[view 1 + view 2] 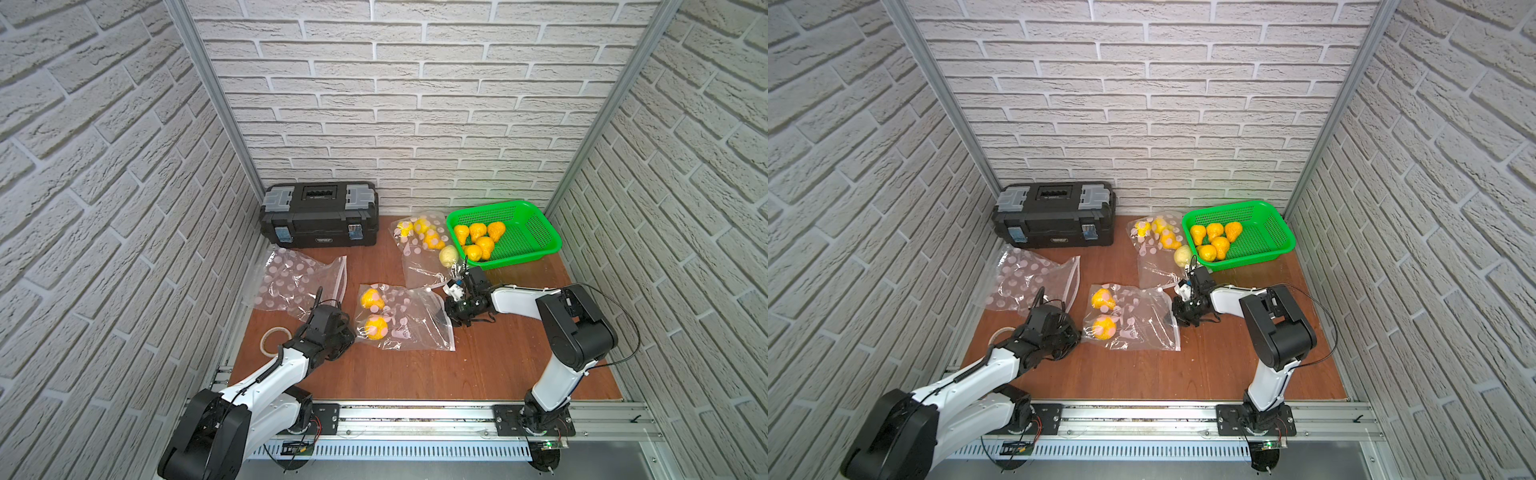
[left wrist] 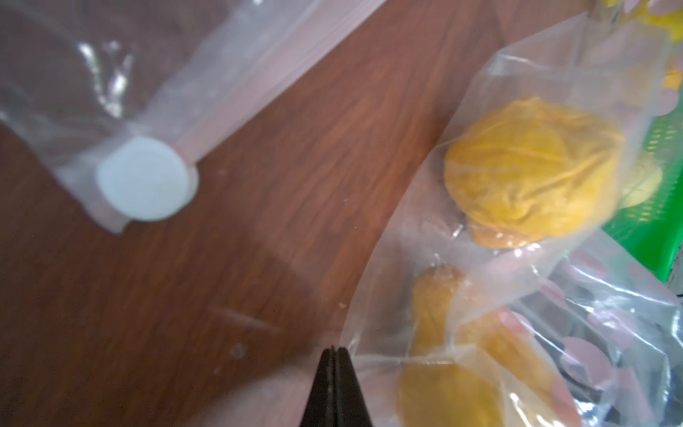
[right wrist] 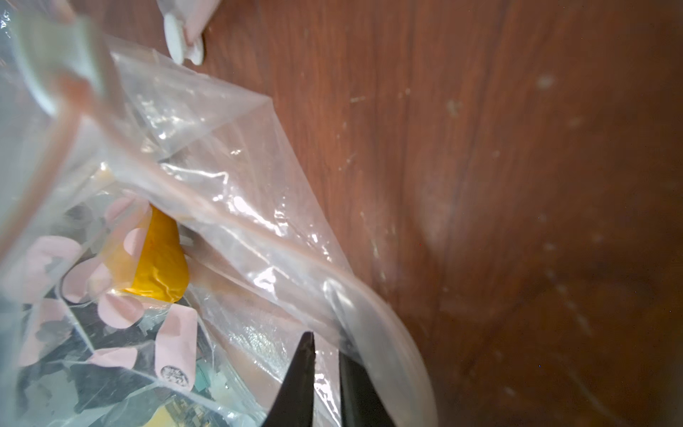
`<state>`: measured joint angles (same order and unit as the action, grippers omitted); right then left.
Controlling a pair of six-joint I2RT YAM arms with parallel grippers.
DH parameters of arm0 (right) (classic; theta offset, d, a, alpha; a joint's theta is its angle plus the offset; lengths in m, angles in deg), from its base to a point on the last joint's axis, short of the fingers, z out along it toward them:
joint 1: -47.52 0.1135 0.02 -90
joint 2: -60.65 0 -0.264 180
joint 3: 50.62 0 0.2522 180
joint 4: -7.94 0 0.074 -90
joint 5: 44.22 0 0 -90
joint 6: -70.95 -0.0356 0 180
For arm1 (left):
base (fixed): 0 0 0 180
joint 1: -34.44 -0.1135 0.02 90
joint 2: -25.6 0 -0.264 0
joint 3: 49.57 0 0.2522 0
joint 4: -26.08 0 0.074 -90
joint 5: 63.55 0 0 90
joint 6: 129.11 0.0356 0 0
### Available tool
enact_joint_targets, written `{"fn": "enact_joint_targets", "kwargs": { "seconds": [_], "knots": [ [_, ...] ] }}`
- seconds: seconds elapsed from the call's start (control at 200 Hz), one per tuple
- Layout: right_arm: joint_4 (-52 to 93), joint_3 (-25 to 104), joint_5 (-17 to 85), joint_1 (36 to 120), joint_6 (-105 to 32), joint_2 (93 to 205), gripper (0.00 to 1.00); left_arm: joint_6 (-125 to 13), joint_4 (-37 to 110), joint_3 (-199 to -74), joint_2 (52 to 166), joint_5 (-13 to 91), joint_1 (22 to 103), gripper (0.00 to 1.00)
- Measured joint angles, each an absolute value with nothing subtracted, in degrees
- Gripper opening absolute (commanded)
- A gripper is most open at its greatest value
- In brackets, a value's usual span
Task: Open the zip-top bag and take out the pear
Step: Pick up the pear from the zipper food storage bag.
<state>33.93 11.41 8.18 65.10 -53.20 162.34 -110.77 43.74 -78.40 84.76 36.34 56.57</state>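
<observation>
The zip-top bag (image 1: 415,320) (image 1: 1142,320) lies flat mid-table, clear with pink dots. Inside it are two yellow pears (image 1: 371,299) (image 1: 376,327), seen through the film in the left wrist view as a pear (image 2: 532,170) and in the right wrist view as a pear (image 3: 159,258). My left gripper (image 1: 354,332) (image 2: 334,349) is at the bag's left edge, its jaws pressed together on the film. My right gripper (image 1: 449,309) (image 3: 325,344) is at the bag's right edge, pinching a fold of plastic by the pink zip strip (image 3: 258,236).
A black toolbox (image 1: 320,214) stands at the back. A green basket (image 1: 552,245) at the back right holds several pears. Beside it lies another bag with pears (image 1: 419,237) and a pale pear (image 1: 449,255). An empty dotted bag (image 1: 295,282) and a tape roll (image 1: 274,338) lie at the left.
</observation>
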Motion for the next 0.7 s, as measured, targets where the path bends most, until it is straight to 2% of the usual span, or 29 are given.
{"fn": "enact_joint_targets", "kwargs": {
  "seconds": [0.09,0.21,0.36,0.51,0.63,0.7],
  "knots": [
    [33.73,11.39,7.92,65.1,-53.2,162.38,0.18,-110.0,42.76,-78.45,85.85,37.02,56.01,0.22],
    [33.67,11.39,7.74,65.14,-53.13,162.14,0.2,-108.56,43.61,-80.15,84.94,36.64,55.31,0.36],
    [36.31,11.46,9.66,65.76,-52.61,160.55,0.2,-106.57,47.87,-84.35,80.37,35.73,55.02,0.47],
    [40.97,11.72,10.89,66.3,-51.8,158.08,0.22,-106.22,48.55,-86.42,78.03,36.25,54.69,0.53],
    [43.05,12.55,10.78,67.15,-51.6,156.35,0.27,-106.15,48.57,-86.45,78.95,37.98,54.69,0.61],
    [43.31,13.01,10.14,67.7,-51.62,155.98,0.3,-105.87,47.83,-86.45,80.91,39.57,54.69,0.62]
  ]
}}
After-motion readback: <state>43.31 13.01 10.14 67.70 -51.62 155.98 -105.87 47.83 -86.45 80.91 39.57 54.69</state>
